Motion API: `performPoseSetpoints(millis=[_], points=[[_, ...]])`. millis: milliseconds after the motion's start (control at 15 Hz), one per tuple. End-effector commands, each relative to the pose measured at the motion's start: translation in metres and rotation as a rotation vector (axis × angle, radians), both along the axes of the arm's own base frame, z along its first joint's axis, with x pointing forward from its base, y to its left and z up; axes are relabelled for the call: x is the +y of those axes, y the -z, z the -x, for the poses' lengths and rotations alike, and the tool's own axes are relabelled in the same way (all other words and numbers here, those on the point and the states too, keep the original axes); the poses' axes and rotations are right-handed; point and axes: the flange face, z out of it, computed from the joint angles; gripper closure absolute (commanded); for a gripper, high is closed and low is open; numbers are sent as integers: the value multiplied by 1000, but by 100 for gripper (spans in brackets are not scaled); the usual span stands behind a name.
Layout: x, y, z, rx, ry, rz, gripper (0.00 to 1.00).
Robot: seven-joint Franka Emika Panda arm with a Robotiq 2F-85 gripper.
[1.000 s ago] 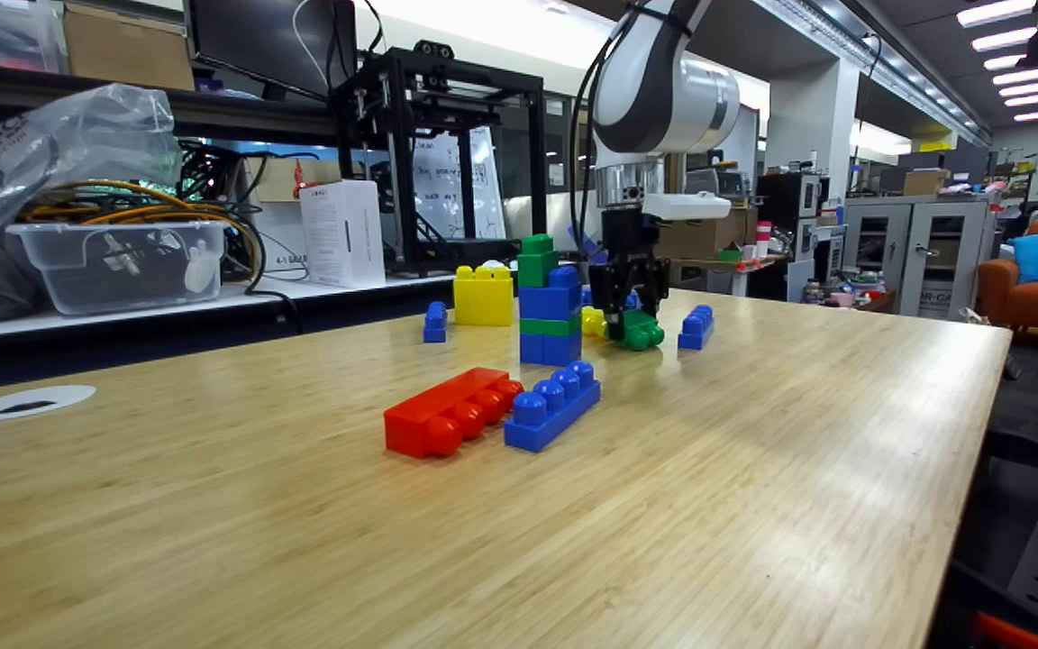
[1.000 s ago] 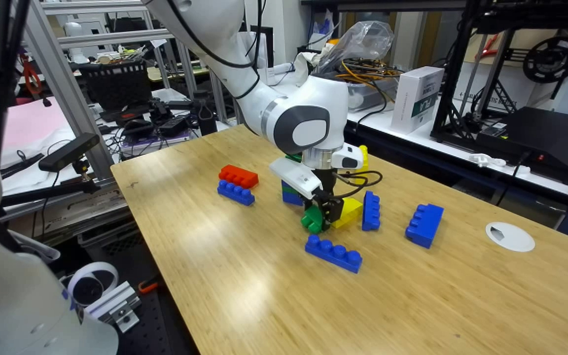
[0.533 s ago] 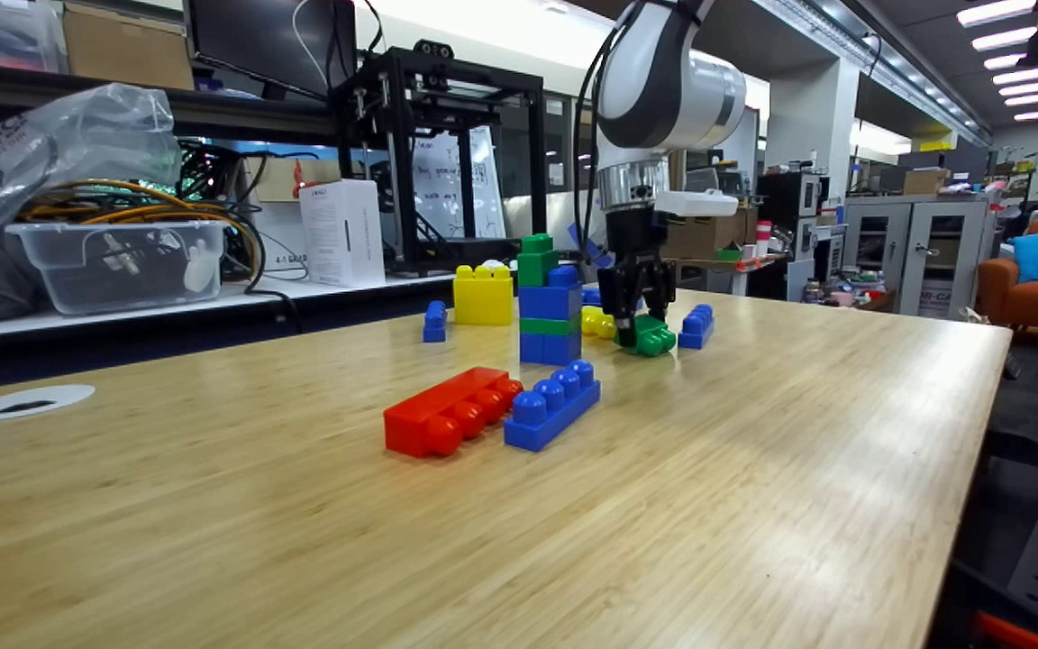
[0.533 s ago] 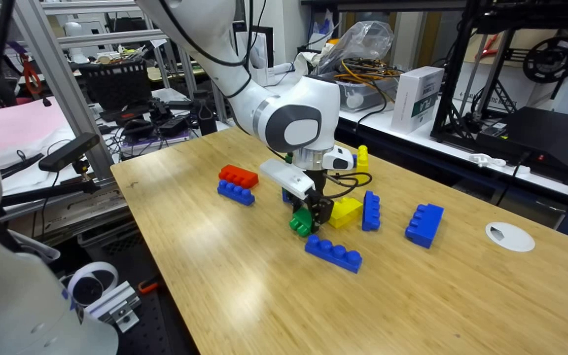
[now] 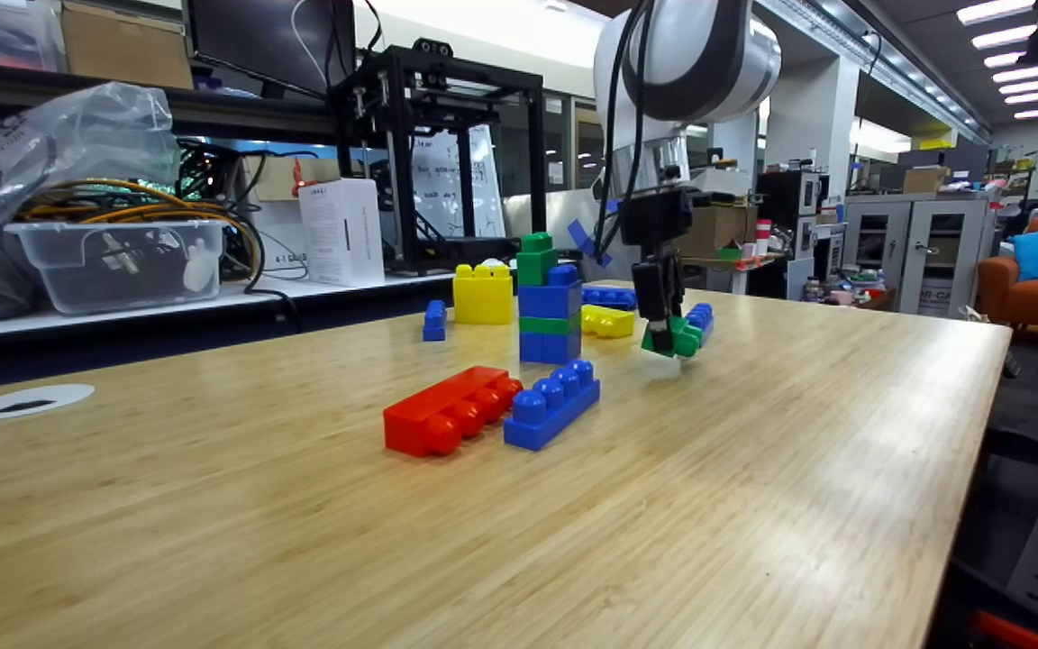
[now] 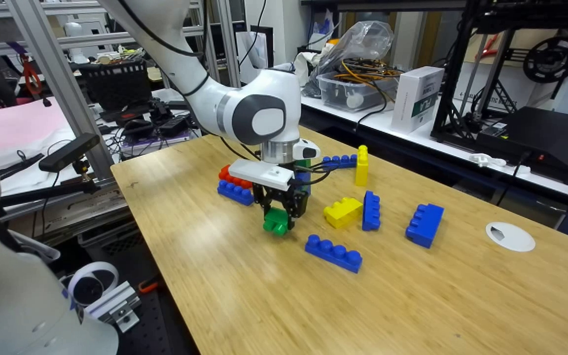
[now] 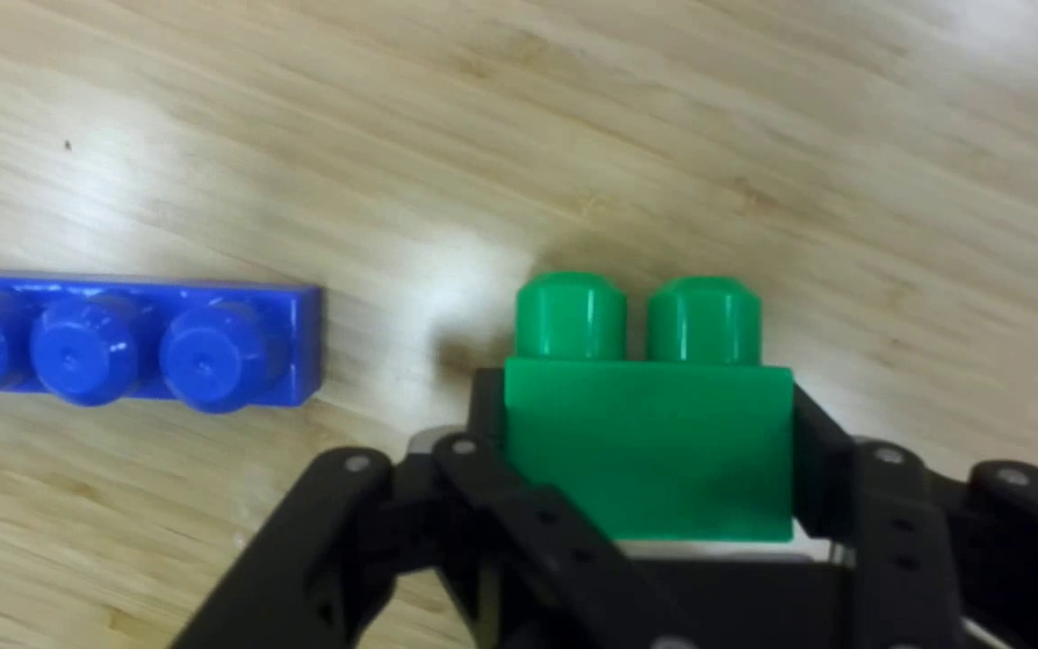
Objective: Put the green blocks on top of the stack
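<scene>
A green studded plastic brick (image 7: 650,451) sits squeezed between the black fingers (image 7: 487,406), studs sideways. It is likely light, stiff, slippery, hardly fragile, best held by opposite flat sides. Apart from the fingers stands a narrow blue-and-green plastic brick tower (image 5: 548,303). Beyond them, a white cardboard box (image 6: 416,98) reads "PLA"; a clear plastic bag (image 5: 59,153), "SERVICE".

In an exterior view, the end effector (image 6: 278,217) clasps a green block (image 6: 275,221); from that block, the partly hidden stack (image 6: 304,176) stands at one o'clock, a yellow brick (image 6: 343,213) lies at three, a blue brick (image 6: 334,254) at four.
</scene>
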Motion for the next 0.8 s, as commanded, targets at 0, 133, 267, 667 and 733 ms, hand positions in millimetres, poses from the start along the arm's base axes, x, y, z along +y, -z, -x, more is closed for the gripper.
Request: performPoseSetpoints(millis=[0, 133, 267, 667, 733], points=[[6, -8, 17, -7, -163, 31, 55], [10, -11, 20, -10, -224, 39, 55], [13, -10, 22, -18, -270, 48, 55], [16, -3, 26, -4, -364, 61, 55], [16, -3, 27, -2, -375, 64, 55]])
